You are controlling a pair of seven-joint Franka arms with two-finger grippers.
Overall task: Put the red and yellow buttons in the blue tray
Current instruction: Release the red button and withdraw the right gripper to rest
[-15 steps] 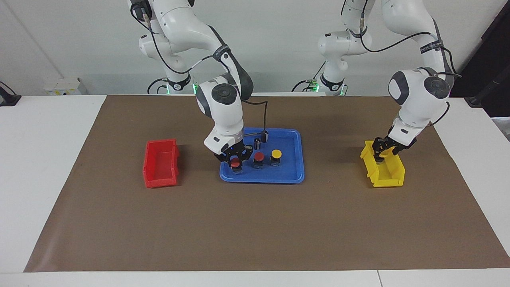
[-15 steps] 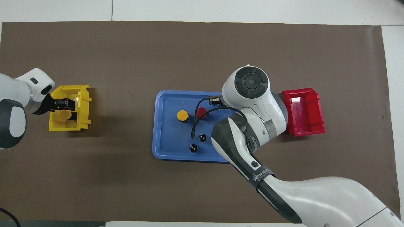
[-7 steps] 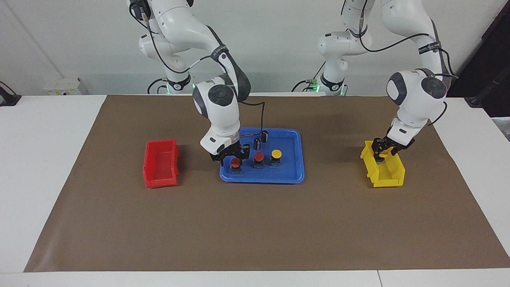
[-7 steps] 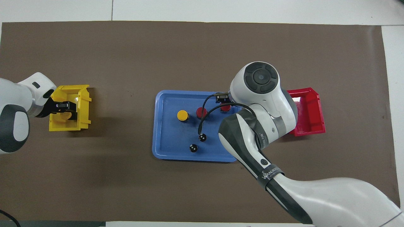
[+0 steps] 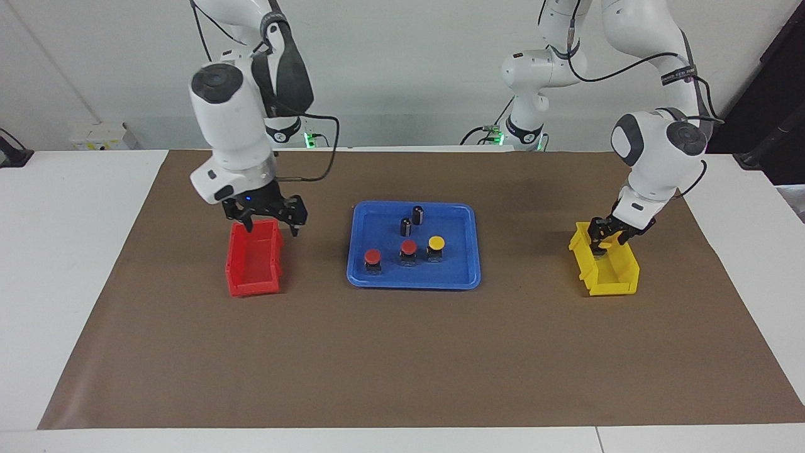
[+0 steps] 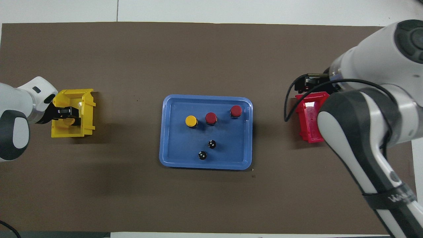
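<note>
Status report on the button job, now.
Right gripper open, empty, over the red bin. Left gripper down in the yellow bin at the last yellow button. Three buttons in the blue tray. Nothing in the way.

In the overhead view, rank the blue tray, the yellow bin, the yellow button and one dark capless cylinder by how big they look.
Largest to smallest:
1. blue tray
2. yellow bin
3. yellow button
4. dark capless cylinder

All rest at table level, so nearness hardly skews this.

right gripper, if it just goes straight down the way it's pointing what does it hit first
Most likely the red bin. The right gripper points down over the end of the bin farther from the robots, so it would meet that rim or the bin's floor. Depth is hard to judge, so it could just miss onto the brown mat.
</note>
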